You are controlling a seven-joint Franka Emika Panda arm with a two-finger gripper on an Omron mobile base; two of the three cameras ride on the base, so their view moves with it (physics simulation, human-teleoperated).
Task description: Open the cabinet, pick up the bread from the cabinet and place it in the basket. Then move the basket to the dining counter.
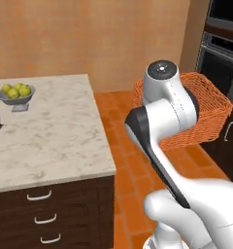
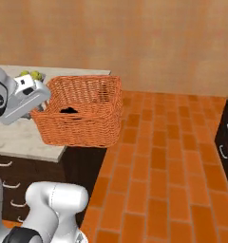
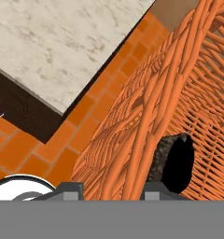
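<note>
Closest to my hand view is the wall of the orange wicker basket (image 3: 146, 126), running right up to the lens; my tool (image 3: 113, 186) straddles its rim, one fingertip outside the weave and one inside, so I read it as pinching the basket wall. Just inside that wall a small dark lump, the bread (image 3: 175, 161), lies on the basket floor. Beyond the rim I see the beige marbled worktop (image 3: 62, 42) of the island, with orange floor tiles (image 3: 44, 154) beside its dark base.

In the right base view the basket (image 2: 82, 111) hangs off the end of my arm, with the tool (image 2: 39, 102) at its left rim; whether its base touches the stone (image 2: 21, 137) I cannot tell. The bread (image 2: 69, 110) shows as a dark patch inside.

From the left base view the basket (image 1: 210, 109) sits behind my arm, apart from the worktop (image 1: 55, 131), where a grey bowl of yellow-green fruit (image 1: 15, 93) stands at the far left.
</note>
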